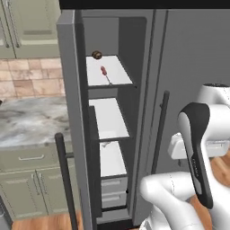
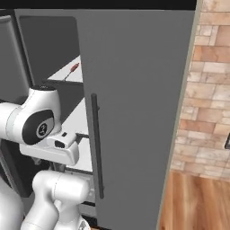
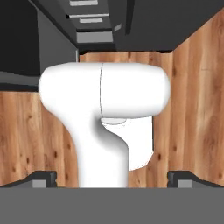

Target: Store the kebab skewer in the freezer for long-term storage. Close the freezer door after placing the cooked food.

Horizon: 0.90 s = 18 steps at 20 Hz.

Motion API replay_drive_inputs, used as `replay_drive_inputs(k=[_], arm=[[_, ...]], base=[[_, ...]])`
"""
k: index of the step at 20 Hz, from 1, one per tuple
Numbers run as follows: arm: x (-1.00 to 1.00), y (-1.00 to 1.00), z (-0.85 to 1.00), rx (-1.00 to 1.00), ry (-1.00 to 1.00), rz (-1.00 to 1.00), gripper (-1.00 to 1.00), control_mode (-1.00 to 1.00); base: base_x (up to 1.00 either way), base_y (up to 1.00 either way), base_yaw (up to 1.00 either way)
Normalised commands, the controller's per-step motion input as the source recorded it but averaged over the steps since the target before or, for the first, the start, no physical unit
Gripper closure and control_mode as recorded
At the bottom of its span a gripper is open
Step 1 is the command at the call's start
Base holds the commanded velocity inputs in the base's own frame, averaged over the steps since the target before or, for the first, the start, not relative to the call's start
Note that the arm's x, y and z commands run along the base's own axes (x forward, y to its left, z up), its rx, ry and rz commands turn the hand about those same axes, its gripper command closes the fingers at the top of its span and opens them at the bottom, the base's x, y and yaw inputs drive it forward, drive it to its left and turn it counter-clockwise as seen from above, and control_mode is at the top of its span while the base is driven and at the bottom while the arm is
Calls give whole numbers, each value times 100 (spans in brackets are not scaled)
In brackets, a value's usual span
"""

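Kebab skewer (image 1: 105, 74): lying flat on the top white shelf (image 1: 117, 74) of the freezer (image 1: 110, 134), already stored; thin silvery stick, red-orange chunks toward its far end. Freezer door (image 1: 72, 117): standing wide open, awaiting closing. Tool (image 3: 112, 179): released, tips spread wide, carrying nothing, pointing floorward.

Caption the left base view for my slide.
Kebab skewer on the top shelf of the freezer beside a dark brown lump; freezer door open.
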Motion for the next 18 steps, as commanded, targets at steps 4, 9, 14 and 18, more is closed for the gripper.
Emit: replay_drive_inputs(k=[4, 9, 14, 18], arm=[[0, 0, 0, 0, 0, 0, -100, 100], [0, 0, 0, 0, 0, 0, -100, 100], [0, 0, 0, 0, 0, 0, -100, 100], [0, 0, 0, 0, 0, 0, -100, 100]], base=[[-45, 16, 0], [-43, 34, 0], [-44, 42, 0], [-28, 57, -2]])
